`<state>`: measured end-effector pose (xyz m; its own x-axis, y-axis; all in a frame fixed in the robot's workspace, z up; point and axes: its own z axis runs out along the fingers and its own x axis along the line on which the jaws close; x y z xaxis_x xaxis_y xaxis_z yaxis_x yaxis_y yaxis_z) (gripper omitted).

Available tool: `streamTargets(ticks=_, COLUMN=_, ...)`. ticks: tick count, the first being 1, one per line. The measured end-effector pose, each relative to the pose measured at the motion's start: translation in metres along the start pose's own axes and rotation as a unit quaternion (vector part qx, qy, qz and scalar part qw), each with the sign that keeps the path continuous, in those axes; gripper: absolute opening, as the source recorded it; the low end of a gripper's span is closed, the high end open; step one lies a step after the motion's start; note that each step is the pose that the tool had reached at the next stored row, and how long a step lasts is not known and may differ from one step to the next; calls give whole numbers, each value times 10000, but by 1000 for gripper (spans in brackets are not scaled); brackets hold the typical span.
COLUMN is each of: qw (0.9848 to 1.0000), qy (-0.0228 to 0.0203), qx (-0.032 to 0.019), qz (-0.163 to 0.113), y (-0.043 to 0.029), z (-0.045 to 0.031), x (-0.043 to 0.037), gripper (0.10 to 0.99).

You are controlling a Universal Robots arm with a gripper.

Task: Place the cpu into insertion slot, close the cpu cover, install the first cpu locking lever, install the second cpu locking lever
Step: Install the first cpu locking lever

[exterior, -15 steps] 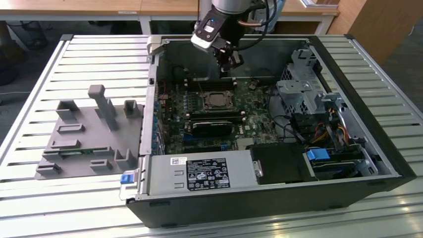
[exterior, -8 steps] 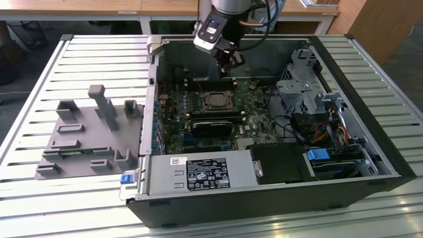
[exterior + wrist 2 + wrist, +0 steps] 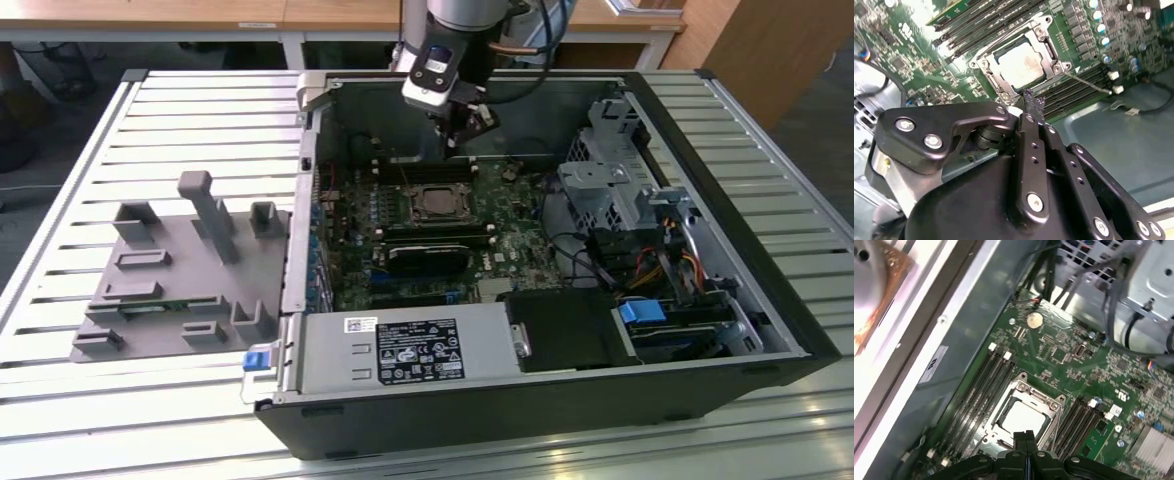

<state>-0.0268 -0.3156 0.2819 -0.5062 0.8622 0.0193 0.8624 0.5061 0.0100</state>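
Nearest the lens, a black metal gripper (image 3: 1031,107) of bolted link plates, jaws clenched tip to tip on nothing, rough-textured black pads (image 3: 1035,101) just beside a corner of the socket. Beyond it, the small square cpu (image 3: 1021,65) with a pale matte metal face, seated flat in the dark, silver-rimmed insertion slot (image 3: 433,190) on the glossy green circuit board (image 3: 1064,340). Lying flat over the chip, the thin stamped silver cpu cover (image 3: 1053,50), pale face visible through its square window. Off one corner, a thin silver wire lever (image 3: 1088,82), slanting out across the long black memory slots (image 3: 1076,92), seemingly unlatched.

Judged as the step in hand: the locking levers. Best done by:
- pushing with the closed tips near the wire's free end, not its middle;
- sweeping down, then in under the retaining hook;
- keeping off the ribbed memory slots and the cover's thin edge;
- going slowly, for fear of slip between smooth round wire and hard pads.
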Motion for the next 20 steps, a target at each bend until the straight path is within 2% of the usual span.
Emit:
streamTargets(ticks=5, qw=9990, qy=4, qx=8, qz=-436, y=0, z=5, x=0, gripper=106)
streamTargets(ticks=10, qw=9961, qy=9, qx=17, qz=-884, y=0, z=11, x=0, gripper=106)
streamTargets(ticks=15, qw=9910, qy=13, qx=26, qz=-1342, y=0, z=15, x=0, gripper=106)
streamTargets(ticks=20, qw=9839, qy=18, qx=34, qz=-1785, y=0, z=20, x=0, gripper=106)
